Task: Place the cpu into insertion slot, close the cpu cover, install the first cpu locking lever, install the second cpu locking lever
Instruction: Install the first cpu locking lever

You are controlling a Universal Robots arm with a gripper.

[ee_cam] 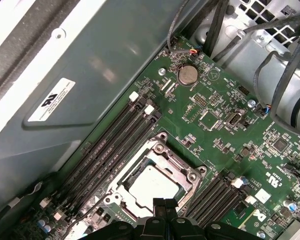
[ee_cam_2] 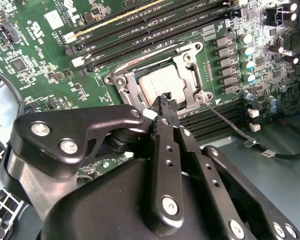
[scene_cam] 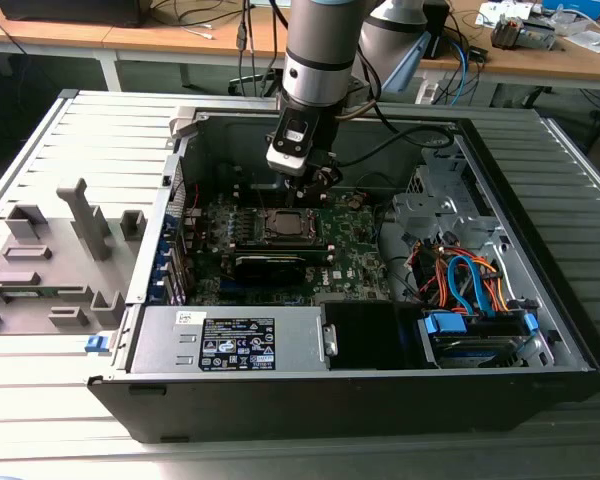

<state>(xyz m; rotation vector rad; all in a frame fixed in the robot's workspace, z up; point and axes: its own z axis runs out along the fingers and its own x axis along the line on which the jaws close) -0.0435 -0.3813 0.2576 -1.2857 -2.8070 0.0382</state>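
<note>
The cpu (ee_cam_2: 160, 85) lies flat in its socket on the green motherboard, its pale silver top showing through the square opening of the cpu cover (ee_cam_2: 192, 80). The cover lies down over the chip. A thin wire locking lever (ee_cam_2: 229, 121) sticks out sideways from the socket's corner, unlatched. My gripper (ee_cam_2: 166, 101) is shut with nothing between its black fingers, its tips hanging just above the socket's edge. The first wrist view has the cpu (ee_cam: 151, 187) and cover (ee_cam: 162, 152) just beyond the gripper (ee_cam: 164, 203). In the exterior view the gripper (scene_cam: 315, 185) hovers over the socket (scene_cam: 283, 224).
Black memory slots (ee_cam: 115, 145) flank the socket. A long black card (scene_cam: 280, 265) stands in front of it. The power supply (scene_cam: 230, 340) and a bundle of orange and blue cables (scene_cam: 460, 280) fill the case's near side. Grey fixtures (scene_cam: 50, 250) stand at the exterior view's left.
</note>
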